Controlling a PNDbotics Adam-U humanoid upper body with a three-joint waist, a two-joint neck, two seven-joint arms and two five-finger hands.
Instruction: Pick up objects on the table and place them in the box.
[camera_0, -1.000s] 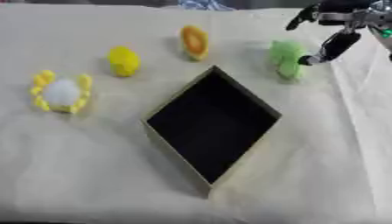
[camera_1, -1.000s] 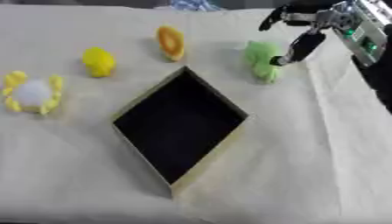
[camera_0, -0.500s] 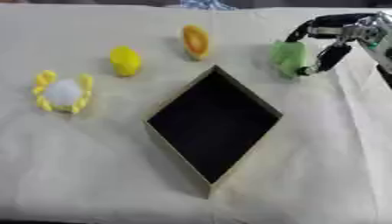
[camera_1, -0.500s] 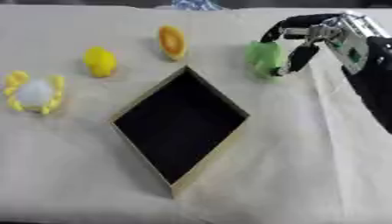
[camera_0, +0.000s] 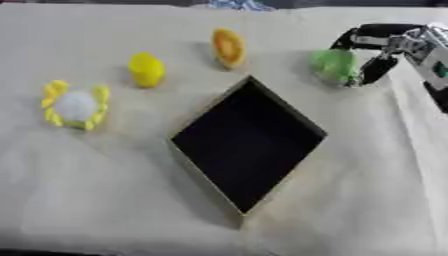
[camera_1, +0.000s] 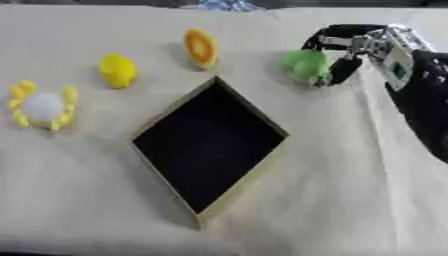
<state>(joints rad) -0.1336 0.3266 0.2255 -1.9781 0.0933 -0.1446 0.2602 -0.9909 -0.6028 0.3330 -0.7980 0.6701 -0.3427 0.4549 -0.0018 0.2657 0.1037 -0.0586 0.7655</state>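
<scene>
right arm (camera_1: 429, 100): cut off by the right edge in both views
right hand (camera_1: 350, 45): blurred; the fingers touch the green toy (camera_1: 304, 65)
green toy: right side hidden behind the fingers; shape too blurred to name
box (camera_0: 248, 141): inside all black, floor not readable
blue-white thing (camera_0: 234, 4): cut off by the top edge, unclear what it is
white-yellow toy (camera_0: 75, 105): too blurred to name
left hand: in neither view

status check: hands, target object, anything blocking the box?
Right hand curled round green object, on the table. Left hand not in view. Box empty, nothing in the way.
</scene>
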